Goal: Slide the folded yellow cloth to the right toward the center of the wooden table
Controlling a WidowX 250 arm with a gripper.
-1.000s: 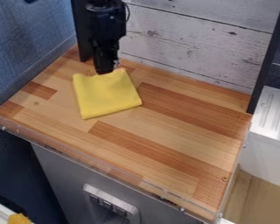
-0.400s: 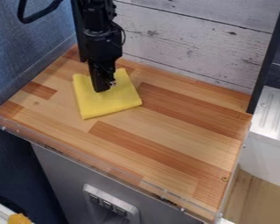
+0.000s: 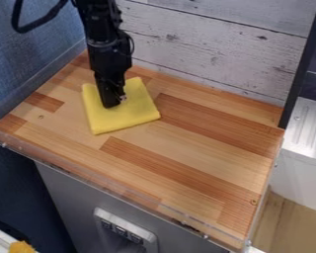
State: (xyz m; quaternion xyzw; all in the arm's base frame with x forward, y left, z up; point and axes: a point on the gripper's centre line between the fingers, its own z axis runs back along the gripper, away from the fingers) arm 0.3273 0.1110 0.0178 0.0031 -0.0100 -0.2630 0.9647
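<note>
Whitewashed wooden boards (image 3: 213, 49) back the striped butcher-block worktop (image 3: 200, 163), where a yellow, squarish fabric cloth (image 3: 128, 117) lies flat, left of centre in the upper half of the frame. I have the black two-finger gripper (image 3: 112, 104) hanging down over its upper part; whether it touches, how far open it is, or whether it has hold of anything, I cannot tell. Nothing looks lifted or unfolded so far. At the right edge sits a white ribbed basin-like unit (image 3: 311, 131); its inside, and any contents, I can't make out.
</note>
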